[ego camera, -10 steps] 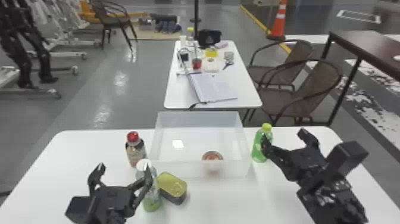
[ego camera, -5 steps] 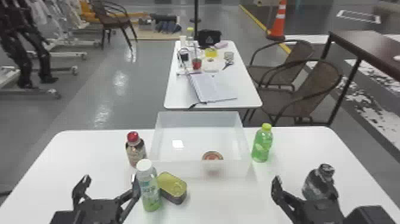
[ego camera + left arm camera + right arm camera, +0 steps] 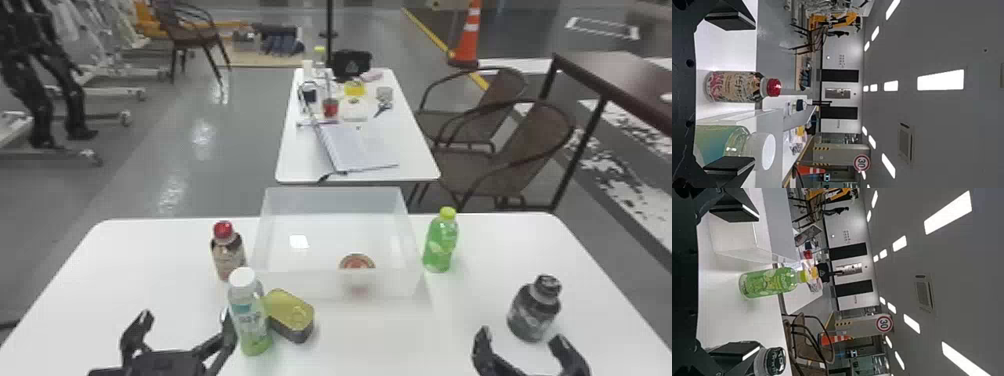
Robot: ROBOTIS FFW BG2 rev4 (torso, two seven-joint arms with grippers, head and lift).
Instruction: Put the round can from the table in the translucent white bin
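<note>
Backing off seems best: the can (image 3: 357, 261) sits in the bin (image 3: 295, 286), so ease the right end effector (image 3: 521, 336), fingers apart, clear of the dark bottle (image 3: 533, 311), and the left end effector (image 3: 185, 317), also spread, clear of the white-capped bottle (image 3: 249, 320)

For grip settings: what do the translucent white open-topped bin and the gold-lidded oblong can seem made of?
Translucent white open-topped bin: probably plastic, smooth; the reddish round can shows blurrily through its front wall.
Gold-lidded oblong can: likely metal, satin lid, judging by the pull ring; dark sides could be painted or bare.
</note>
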